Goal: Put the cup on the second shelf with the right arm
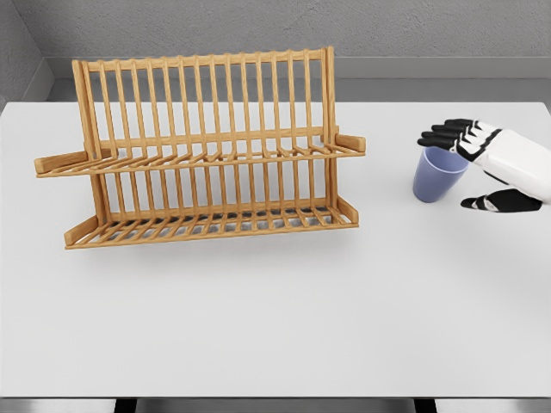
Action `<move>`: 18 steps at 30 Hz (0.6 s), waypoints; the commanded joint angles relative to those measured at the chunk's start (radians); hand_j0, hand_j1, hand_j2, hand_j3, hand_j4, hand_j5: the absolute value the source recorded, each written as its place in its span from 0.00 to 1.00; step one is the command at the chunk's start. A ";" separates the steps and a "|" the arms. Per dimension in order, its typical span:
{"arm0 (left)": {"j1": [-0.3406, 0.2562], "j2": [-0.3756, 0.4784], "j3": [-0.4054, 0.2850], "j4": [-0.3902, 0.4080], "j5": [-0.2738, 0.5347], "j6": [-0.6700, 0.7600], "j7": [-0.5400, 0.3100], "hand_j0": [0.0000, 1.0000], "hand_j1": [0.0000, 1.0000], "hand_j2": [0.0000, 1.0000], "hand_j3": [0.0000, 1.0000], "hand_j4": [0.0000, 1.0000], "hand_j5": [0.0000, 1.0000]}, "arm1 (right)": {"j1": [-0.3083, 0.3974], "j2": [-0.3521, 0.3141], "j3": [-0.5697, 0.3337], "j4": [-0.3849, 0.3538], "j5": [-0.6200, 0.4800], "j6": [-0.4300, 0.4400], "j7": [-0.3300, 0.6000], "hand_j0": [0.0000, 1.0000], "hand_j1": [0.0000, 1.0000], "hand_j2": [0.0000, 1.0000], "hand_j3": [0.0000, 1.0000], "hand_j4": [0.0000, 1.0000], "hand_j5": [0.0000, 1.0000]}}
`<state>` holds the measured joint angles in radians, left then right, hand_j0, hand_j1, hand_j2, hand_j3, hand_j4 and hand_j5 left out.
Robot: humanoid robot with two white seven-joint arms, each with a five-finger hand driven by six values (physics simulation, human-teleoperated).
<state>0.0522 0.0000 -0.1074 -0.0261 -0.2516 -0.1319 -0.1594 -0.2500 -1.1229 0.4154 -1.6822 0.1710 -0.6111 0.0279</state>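
Observation:
A pale blue cup [436,175] stands upright on the white table [275,310], to the right of a wooden two-tier rack [207,151]. The rack's upper shelf [207,159] and lower shelf [211,225] both hold nothing. My right hand [469,168] comes in from the right edge and sits just right of the cup. Its black fingers [448,133] reach over the cup's rim and the thumb [491,202] lies low beside it. The hand is spread and not closed around the cup. The left arm does not show.
The rack stands on the left and middle of the table, its tall slatted back toward the far edge. A grey wall runs behind the table.

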 commanded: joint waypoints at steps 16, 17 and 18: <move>0.000 0.000 0.000 0.000 0.000 0.000 0.000 1.00 1.00 1.00 1.00 1.00 1.00 | -0.238 0.020 -0.147 0.114 -0.005 0.188 0.583 1.00 1.00 1.00 1.00 1.00 1.00; 0.000 0.000 0.000 0.000 0.000 0.000 0.000 1.00 1.00 1.00 1.00 1.00 1.00 | -0.297 0.038 -0.098 0.133 -0.002 0.188 0.583 1.00 1.00 1.00 1.00 1.00 1.00; 0.000 0.000 0.000 0.000 0.000 0.000 0.000 1.00 1.00 1.00 1.00 1.00 1.00 | -0.374 0.072 -0.018 0.176 0.007 0.186 0.583 1.00 1.00 1.00 1.00 1.00 1.00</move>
<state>0.0521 0.0000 -0.1073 -0.0262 -0.2516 -0.1318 -0.1594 -0.6835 -1.0853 0.3350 -1.5475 0.1749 -0.4303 0.5744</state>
